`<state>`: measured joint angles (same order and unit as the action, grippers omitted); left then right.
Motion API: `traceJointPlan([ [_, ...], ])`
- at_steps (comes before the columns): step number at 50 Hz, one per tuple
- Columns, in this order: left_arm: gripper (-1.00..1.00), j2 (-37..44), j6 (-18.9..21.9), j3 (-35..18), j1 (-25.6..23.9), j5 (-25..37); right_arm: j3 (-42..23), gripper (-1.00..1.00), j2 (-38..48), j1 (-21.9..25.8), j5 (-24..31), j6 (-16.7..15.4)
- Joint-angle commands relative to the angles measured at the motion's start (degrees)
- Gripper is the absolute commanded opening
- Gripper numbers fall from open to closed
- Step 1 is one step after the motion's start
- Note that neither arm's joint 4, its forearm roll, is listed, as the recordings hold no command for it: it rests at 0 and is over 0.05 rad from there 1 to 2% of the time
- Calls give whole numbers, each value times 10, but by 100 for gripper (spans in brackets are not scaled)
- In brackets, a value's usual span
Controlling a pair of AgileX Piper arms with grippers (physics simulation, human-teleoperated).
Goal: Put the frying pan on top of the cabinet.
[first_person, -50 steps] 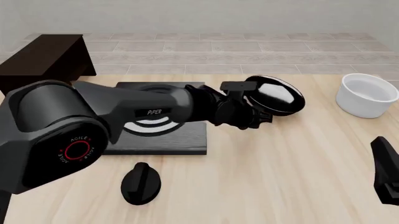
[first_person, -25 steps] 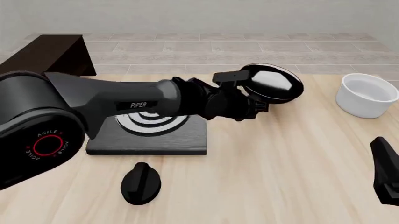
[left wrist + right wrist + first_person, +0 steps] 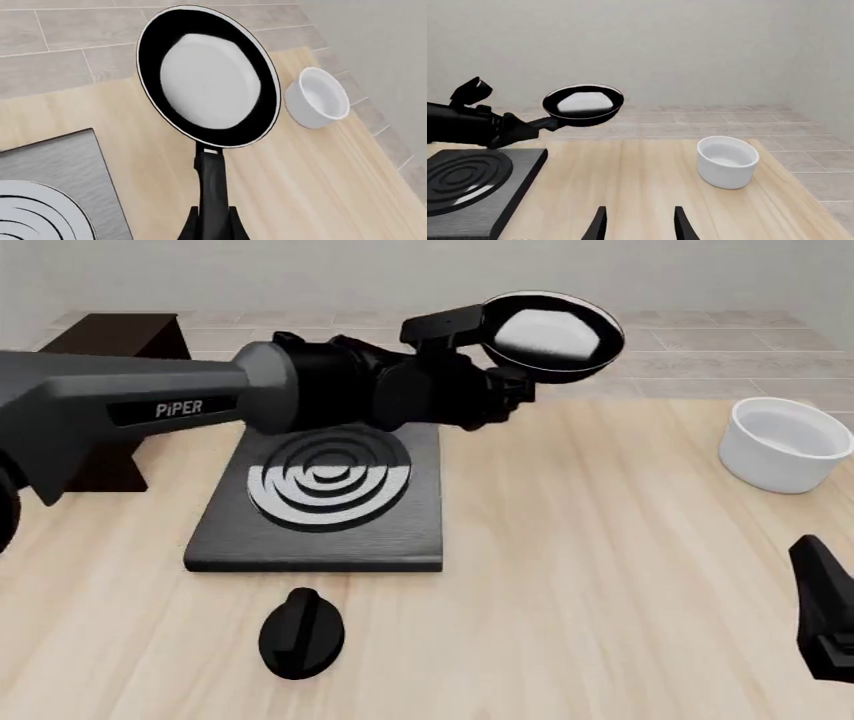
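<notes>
So the left gripper (image 3: 212, 231) is clamped on the long thin handle of the small glossy black frying pan (image 3: 554, 332), held airborne beyond the ringed black stove plate (image 3: 324, 495), leaving the carry leftward to the dark brown boxy cabinet (image 3: 118, 336) and the set-down.

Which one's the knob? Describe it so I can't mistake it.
Start at the stove plate with its white rings, left of centre on the table. The knob lies just off its near edge, alone on the wood: small, black, with a raised ridge, unlike the white bowl far right.
</notes>
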<state>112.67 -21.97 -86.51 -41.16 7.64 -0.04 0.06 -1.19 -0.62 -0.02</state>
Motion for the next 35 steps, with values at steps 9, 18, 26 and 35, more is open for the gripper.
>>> traceJointPlan([
  [9,-100,-97,54,7,78,9,0,100,0,2,2,-6],
  [18,-100,-141,61,27,142,5,0,100,0,3,2,-6],
  [26,-100,-174,77,49,206,2,0,100,0,4,2,-9],
  [35,-100,-192,90,59,241,14,0,100,0,5,2,-10],
])
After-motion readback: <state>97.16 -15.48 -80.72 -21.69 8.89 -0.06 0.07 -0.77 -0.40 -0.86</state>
